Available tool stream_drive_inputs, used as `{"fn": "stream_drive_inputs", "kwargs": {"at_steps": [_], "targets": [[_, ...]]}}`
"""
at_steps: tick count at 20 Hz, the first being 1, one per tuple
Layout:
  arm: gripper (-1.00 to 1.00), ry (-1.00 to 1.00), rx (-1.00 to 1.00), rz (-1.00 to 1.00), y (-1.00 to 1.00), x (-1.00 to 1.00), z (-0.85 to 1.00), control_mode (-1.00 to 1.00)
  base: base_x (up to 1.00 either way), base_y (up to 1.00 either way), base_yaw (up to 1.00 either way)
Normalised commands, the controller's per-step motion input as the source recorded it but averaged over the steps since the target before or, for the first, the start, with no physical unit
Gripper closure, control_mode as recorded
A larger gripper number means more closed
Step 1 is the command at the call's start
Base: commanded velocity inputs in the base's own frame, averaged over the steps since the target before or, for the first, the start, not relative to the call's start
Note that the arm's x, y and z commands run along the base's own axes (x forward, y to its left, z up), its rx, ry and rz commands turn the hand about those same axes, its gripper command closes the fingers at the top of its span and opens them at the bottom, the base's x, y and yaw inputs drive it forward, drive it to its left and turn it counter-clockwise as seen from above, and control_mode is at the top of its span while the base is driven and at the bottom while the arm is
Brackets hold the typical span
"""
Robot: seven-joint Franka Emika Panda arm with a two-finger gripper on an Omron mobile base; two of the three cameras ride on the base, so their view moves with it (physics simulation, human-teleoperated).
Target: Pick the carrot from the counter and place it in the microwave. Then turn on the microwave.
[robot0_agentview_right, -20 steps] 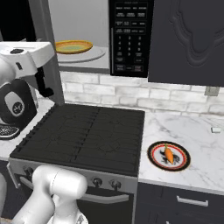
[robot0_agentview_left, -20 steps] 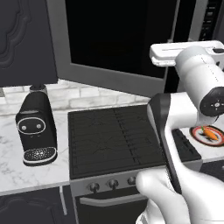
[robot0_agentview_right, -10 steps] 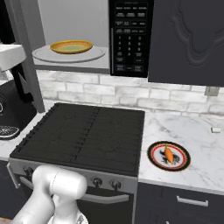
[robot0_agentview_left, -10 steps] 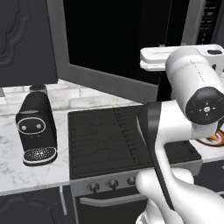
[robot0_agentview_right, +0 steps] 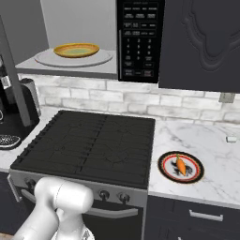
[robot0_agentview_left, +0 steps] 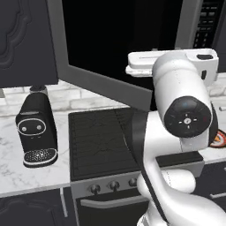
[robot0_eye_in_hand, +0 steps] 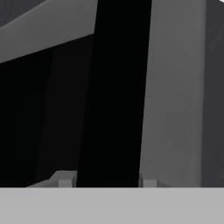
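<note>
Right base view, kitchen: the carrot (robot0_agentview_right: 180,164) lies on a round red-rimmed plate (robot0_agentview_right: 165,171) at the lower right of the frame, on the white marble tabletop (robot0_agentview_right: 211,154) just right of the black stovetop (robot0_agentview_right: 89,143). Above, the microwave (robot0_agentview_right: 140,40) stands with its door swung wide; the cavity at upper left shows a yellow dish (robot0_agentview_right: 76,49) resting on the turntable (robot0_agentview_right: 101,58), the black button panel to its right. From the left base view the open door (robot0_agentview_left: 101,79) cuts across the upper middle of the frame, a black coffee machine (robot0_agentview_left: 37,130) sitting at centre left. The hand view looks closely at grey door framing and dark glass, the two tips of the hand (robot0_eye_in_hand: 105,179) standing apart with nothing seen between them: open, grasping nothing visible. By the look of it the door-opening step is still under way and the pick has not begun. The next move calls for pushing the door further open, then swinging the arm away from it, down toward the plate at lower right, and closing the fingers on the carrot
</note>
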Motion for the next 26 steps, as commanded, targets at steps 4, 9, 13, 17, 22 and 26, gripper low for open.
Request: {"fn": "stream_drive_inputs", "kwargs": {"at_steps": [4,9,13,17,22,26], "targets": [[1.00,0.00,-0.03,0.00,0.42,-0.13,0.00,-1.00,0.00,0.00,0.00],[1.00,0.00,-0.04,0.00,0.45,-0.08,0.00,-1.00,0.00,0.00,0.00],[1.00,0.00,-0.05,0.00,0.50,0.00,0.00,-1.00,0.00,0.00,0.00],[1.00,0.00,-0.05,0.00,0.51,0.00,0.00,-1.00,0.00,0.00,0.00],[1.00,0.00,-0.04,-0.04,0.53,0.00,0.00,-1.00,0.00,0.00,0.00],[1.00,0.00,-0.02,-0.06,0.50,0.00,0.00,-1.00,0.00,0.00,0.00]]}}
